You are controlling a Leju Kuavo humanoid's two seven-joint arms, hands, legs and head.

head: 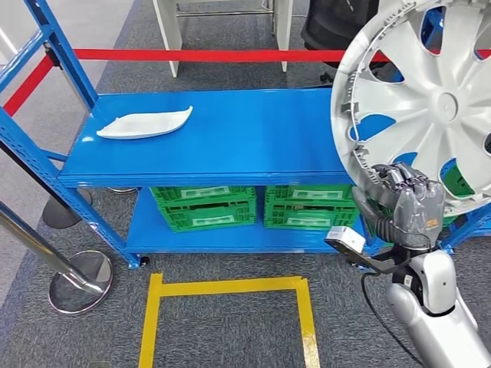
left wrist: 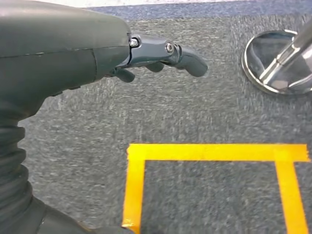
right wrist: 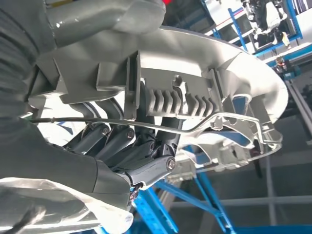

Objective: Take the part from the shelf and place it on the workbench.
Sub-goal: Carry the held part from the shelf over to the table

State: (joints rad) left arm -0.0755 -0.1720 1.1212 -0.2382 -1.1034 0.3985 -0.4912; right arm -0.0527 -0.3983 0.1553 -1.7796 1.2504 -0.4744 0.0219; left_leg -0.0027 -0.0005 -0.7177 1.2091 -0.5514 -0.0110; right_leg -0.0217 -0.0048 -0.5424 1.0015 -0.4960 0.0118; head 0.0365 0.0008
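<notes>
A large silver wheel cover (head: 428, 100) is lifted clear of the blue shelf (head: 232, 134), tilted up at the right of the head view. My right hand (head: 405, 192) grips its lower rim. In the right wrist view the dark fingers (right wrist: 121, 146) curl around the ribbed inner rim of the wheel cover (right wrist: 206, 87). My left hand (left wrist: 110, 48) hangs above grey carpet, fingers stretched out and holding nothing.
A white curved trim piece (head: 145, 123) lies on the shelf top at the left. Green crates (head: 204, 205) fill the lower shelf. Yellow floor tape (head: 229, 288) marks a box in front. A red barrier belt (head: 202, 55) and chrome stanchion base (head: 80, 277) stand nearby.
</notes>
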